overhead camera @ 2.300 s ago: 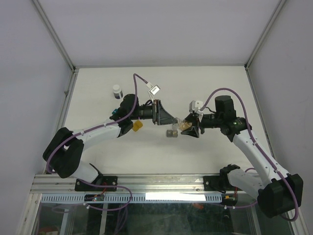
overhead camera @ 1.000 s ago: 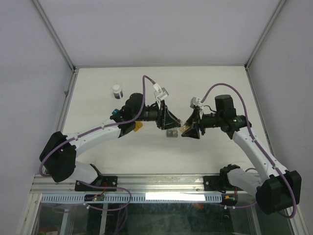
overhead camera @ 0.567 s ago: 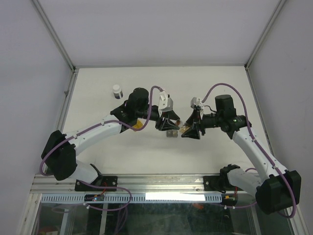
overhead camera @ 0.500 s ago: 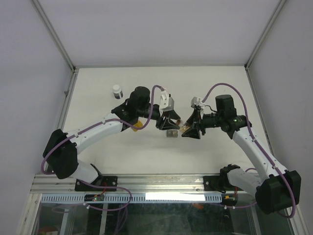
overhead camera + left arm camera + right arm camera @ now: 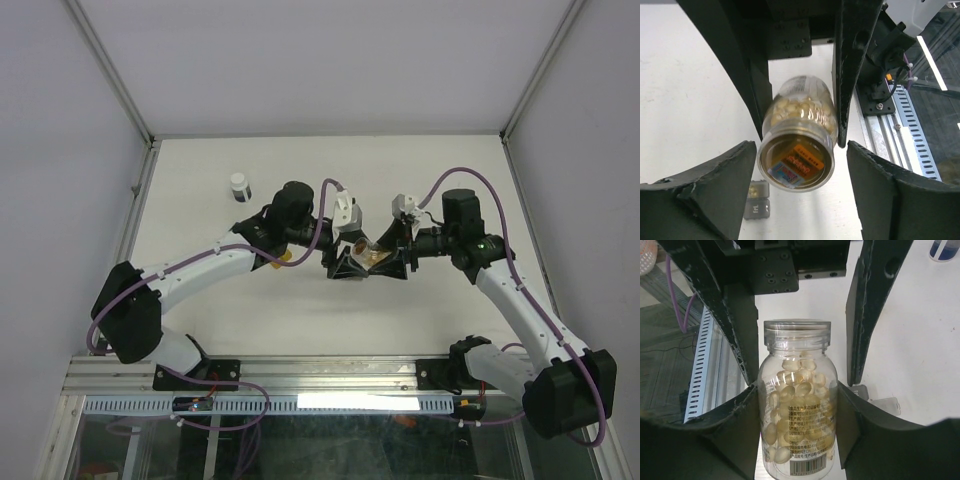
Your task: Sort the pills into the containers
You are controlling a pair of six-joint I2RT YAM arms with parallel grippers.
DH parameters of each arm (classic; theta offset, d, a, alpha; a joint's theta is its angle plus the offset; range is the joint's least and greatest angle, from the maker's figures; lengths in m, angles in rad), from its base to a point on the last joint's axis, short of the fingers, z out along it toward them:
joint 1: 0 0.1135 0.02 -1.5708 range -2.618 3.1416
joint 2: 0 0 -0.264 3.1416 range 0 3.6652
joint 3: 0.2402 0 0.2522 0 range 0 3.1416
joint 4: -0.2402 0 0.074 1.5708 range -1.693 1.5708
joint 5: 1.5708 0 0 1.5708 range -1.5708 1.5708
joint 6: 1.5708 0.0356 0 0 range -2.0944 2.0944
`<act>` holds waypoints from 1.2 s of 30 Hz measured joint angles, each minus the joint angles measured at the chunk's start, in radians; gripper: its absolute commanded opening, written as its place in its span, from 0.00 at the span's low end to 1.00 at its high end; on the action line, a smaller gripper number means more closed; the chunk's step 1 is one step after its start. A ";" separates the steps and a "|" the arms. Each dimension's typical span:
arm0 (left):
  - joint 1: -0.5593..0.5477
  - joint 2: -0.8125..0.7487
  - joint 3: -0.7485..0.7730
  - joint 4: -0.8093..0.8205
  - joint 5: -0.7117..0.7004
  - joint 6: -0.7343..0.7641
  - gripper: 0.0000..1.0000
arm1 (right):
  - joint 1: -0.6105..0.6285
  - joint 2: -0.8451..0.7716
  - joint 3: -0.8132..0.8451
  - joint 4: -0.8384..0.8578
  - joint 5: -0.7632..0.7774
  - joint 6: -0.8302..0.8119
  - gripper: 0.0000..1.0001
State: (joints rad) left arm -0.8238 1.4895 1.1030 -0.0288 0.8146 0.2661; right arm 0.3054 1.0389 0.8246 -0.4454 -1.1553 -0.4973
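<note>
While the right gripper (image 5: 797, 412) clamps the pill bottle (image 5: 797, 385) above the worktop (image 5: 450, 170), the left gripper (image 5: 801, 156) gapes wide around its cap, untouching; the gray container (image 5: 756, 207) lies on the worktop below.

One camera looks down from behind the arms; two wrist cameras, close in, face each other across the clear plastic pill bottle (image 5: 799, 405).

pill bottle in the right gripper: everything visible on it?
The pill bottle is clear plastic, mostly full of pale yellow softgels, with a printed barcode label and a clear cap on. The right gripper clamps its body, clear of the table. Its cap end points into the open left gripper, whose fingers flank it.
</note>
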 measured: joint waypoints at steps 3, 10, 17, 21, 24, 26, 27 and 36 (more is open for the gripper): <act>0.000 -0.011 -0.039 0.008 -0.013 -0.008 0.88 | 0.000 -0.001 0.000 0.013 -0.013 0.000 0.00; 0.008 -0.095 -0.133 0.067 -0.062 -0.050 0.99 | 0.000 -0.001 0.000 0.023 -0.030 -0.002 0.00; 0.033 -0.283 -0.369 0.320 -0.109 -0.222 0.99 | 0.000 -0.008 0.000 0.023 -0.036 -0.018 0.00; 0.034 -0.444 -0.525 0.472 -0.224 -0.421 0.99 | 0.000 -0.013 0.000 0.023 -0.035 -0.033 0.00; 0.040 -0.505 -0.557 0.532 -0.318 -0.592 0.95 | 0.000 -0.013 0.000 0.022 -0.034 -0.043 0.00; 0.042 -0.506 -0.543 0.536 -0.369 -0.691 0.91 | 0.000 -0.013 0.000 0.022 -0.031 -0.049 0.00; 0.046 -0.496 -0.520 0.512 -0.391 -0.742 0.88 | 0.000 -0.013 0.000 0.022 -0.027 -0.053 0.00; 0.010 -0.379 -0.289 0.273 -0.535 -0.911 0.76 | 0.000 -0.013 0.000 0.022 0.008 -0.071 0.00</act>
State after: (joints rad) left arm -0.8135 1.1103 0.8139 0.2443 0.2798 -0.6445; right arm 0.3050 1.0264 0.8249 -0.4232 -1.1469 -0.5686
